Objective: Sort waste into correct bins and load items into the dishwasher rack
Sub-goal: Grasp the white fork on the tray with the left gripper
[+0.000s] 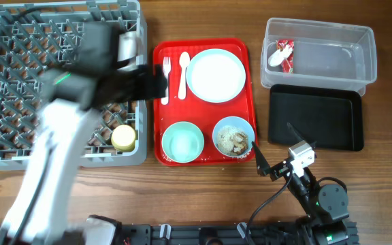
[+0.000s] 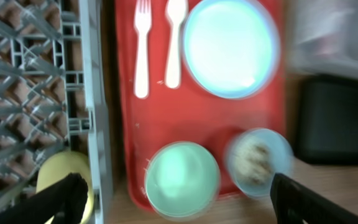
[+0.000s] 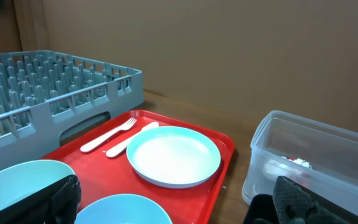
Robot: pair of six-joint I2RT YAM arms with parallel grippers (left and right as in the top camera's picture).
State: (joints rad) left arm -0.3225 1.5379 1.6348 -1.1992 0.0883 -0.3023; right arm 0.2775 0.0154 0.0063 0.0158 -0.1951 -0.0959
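— Where is the left end effector [image 2: 178, 186]?

— Above the line where the large square grey plastic dishwasher rack [image 1: 12, 82] meets the flat red serving tray [image 1: 203, 112]. Its arm is blurred in the overhead view. Its fingers [image 2: 64, 196] are spread wide: released, gripping nothing.

— And the right end effector [image 3: 176, 190]?

— It is low over the front of the wooden desk [image 1: 203, 194], just beside the serving tray's near right corner. It is released too, with nothing between its fingers.

— What sits in the rack?

— The small yellow cup [image 1: 123, 137], in the near corner on the tray's side.

— And on the red tray?

— The white plastic fork [image 1: 166, 78] and white plastic spoon [image 1: 183, 75] lie side by side at the far left, with their heads pointing away from the arms. The pale blue round plate [image 1: 216, 75] lies just right of them. At the front, a pale blue-green round bowl [image 1: 182, 142] is on the left and a second pale blue-green bowl [image 1: 233, 137] on the right. The second one holds beige-brown food scraps [image 1: 237, 141] with white crumbs.

— The bins?

— The clear plastic rectangular tub [image 1: 332, 47] stands at the far right, with the crumpled red-and-white snack wrapper [image 1: 282, 56] in its left end. The shallow black rectangular tray [image 1: 316, 117] lies directly in front of it. I cannot tell whether they touch.
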